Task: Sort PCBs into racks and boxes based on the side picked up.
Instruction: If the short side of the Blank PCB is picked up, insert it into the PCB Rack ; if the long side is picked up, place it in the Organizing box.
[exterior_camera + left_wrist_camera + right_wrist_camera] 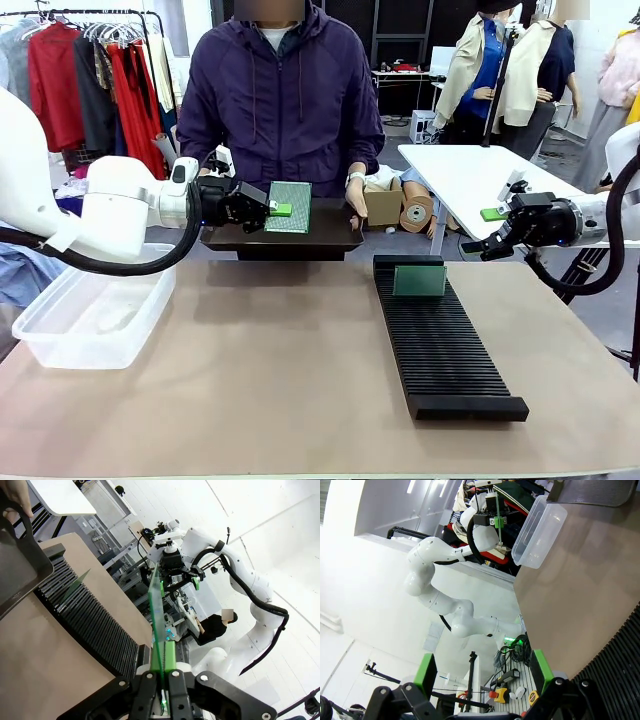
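Observation:
My left gripper (274,209) is shut on a green PCB (289,207), holding it upright just above a dark tray (280,238) that a person holds at the table's far edge. In the left wrist view this PCB (159,611) stands edge-on between my fingers (172,677). Another PCB (420,281) stands in a slot at the far end of the long black rack (445,350), which also appears as the rack (95,630) in the left wrist view. Off the table's right side, my right gripper (489,222) hangs open with nothing in it, its green pads (425,672) wide apart. The clear tub (95,316) sits at the left.
The person's hand (356,195) grips the tray's right rim. A white table (470,175) stands behind my right gripper. Cardboard boxes and tape rolls (400,208) lie beyond the far edge. Bare brown tabletop (280,370) lies between tub and rack.

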`<state>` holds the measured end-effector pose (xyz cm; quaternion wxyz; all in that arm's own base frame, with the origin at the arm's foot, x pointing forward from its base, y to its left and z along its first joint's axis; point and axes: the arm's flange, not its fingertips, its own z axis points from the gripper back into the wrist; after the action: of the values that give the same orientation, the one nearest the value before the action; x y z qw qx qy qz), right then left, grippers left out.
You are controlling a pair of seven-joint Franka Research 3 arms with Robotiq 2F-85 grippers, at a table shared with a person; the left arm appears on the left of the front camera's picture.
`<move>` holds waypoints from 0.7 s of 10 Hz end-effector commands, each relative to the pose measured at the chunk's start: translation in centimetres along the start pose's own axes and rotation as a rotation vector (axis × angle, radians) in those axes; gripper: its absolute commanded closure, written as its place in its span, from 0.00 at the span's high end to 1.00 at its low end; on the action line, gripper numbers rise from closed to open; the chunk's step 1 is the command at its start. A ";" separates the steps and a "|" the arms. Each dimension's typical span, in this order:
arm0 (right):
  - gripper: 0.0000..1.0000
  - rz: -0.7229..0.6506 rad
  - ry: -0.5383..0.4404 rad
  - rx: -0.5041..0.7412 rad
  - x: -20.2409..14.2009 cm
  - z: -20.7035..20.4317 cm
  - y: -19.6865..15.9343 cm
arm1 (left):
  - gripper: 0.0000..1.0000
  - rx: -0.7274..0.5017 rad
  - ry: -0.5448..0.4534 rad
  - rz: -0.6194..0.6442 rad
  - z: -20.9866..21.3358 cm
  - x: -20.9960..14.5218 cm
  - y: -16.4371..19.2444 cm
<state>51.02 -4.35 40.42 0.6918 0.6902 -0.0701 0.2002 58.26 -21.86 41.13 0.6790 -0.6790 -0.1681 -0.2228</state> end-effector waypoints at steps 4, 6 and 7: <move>1.00 0.019 0.001 -0.010 0.1 0.1 0.0 | 0.00 -0.008 0.001 -0.006 -0.1 0.0 -0.1; 1.00 0.019 0.001 -0.010 0.1 0.1 0.0 | 0.00 0.027 0.017 0.024 0.7 0.2 -0.9; 1.00 0.019 0.001 -0.010 0.1 0.1 0.0 | 0.00 0.042 0.007 0.039 1.6 0.5 -2.2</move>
<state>51.02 -4.35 40.42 0.6918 0.6902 -0.0701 0.2002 58.29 -21.24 41.80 0.6857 -0.6748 -0.1644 -0.2177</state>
